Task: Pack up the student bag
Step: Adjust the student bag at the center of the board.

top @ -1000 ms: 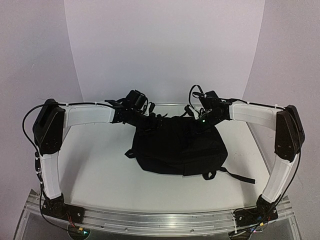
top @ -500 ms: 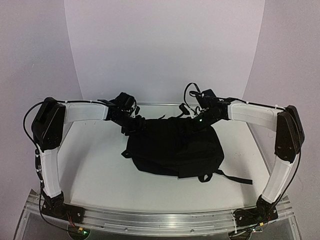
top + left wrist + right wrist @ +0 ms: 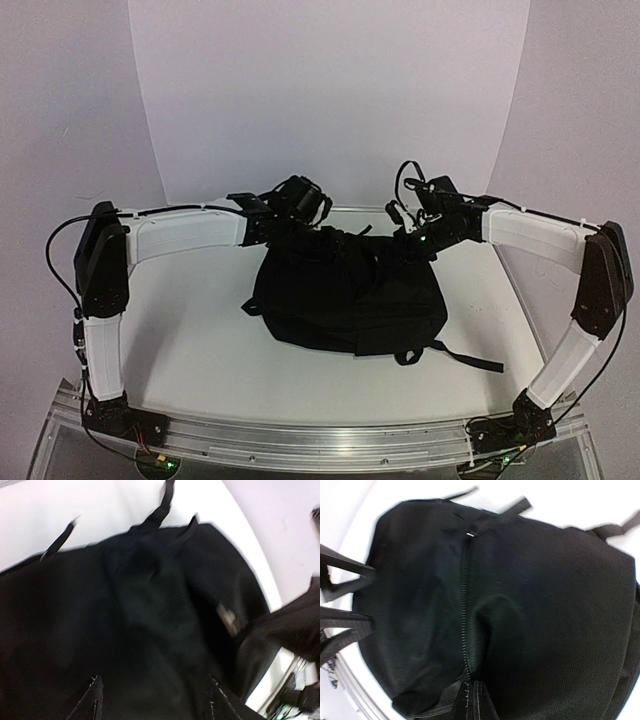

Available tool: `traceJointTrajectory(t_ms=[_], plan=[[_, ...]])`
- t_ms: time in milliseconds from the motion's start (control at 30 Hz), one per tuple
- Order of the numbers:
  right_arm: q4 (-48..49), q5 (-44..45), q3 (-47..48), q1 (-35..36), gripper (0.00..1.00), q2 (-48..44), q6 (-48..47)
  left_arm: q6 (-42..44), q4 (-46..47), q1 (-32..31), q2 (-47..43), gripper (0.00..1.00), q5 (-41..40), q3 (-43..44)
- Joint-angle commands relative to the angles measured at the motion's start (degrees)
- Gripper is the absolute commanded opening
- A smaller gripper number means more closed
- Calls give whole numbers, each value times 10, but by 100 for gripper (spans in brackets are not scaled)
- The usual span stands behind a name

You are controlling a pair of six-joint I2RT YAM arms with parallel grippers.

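The student bag (image 3: 350, 300) is a large black fabric backpack lying flat in the middle of the white table. It fills the left wrist view (image 3: 125, 605) and the right wrist view (image 3: 545, 605). My left gripper (image 3: 305, 238) hovers over the middle of the bag's top edge. Its jaws stand wide apart over the fabric (image 3: 156, 700), gripping nothing that I can see. My right gripper (image 3: 402, 248) is at the far right top edge, shut (image 3: 477, 700) on the bag's fabric at the end of a zipper (image 3: 465, 580).
A long black strap (image 3: 465, 357) trails from the bag toward the near right. Short straps (image 3: 165, 500) stick out past the bag's near edge. An aluminium rail (image 3: 330, 440) runs along the table's front edge, and a white backdrop curves behind.
Both grippers have shifted right along the bag's top edge, the left one moving in over the fabric. The bag itself has slid slightly left on the table.
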Motion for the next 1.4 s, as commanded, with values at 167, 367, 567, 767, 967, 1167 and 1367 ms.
traceJointTrajectory(t_ms=[167, 367, 567, 767, 967, 1167, 1367], plan=[[-10, 56, -32, -2, 0, 23, 21, -58, -41, -33, 122, 62, -84, 161], [0, 34, -33, -3, 0, 28, 25, -60, -60, -47, 167, 62, -119, 209], [3, 21, -33, -2, 0, 27, 29, -64, -101, -61, 214, 77, -167, 273], [8, 3, -34, -2, 0, 22, 34, -91, -219, -64, 292, 77, -207, 395], [16, -45, -31, -2, 0, 16, 41, -102, -288, -64, 329, 63, -229, 436], [24, -77, -33, -3, 0, 10, 45, -90, -260, -62, 275, 26, -221, 368], [30, -106, -33, 2, 0, 1, 40, -22, -96, -61, 110, 8, -143, 197]])
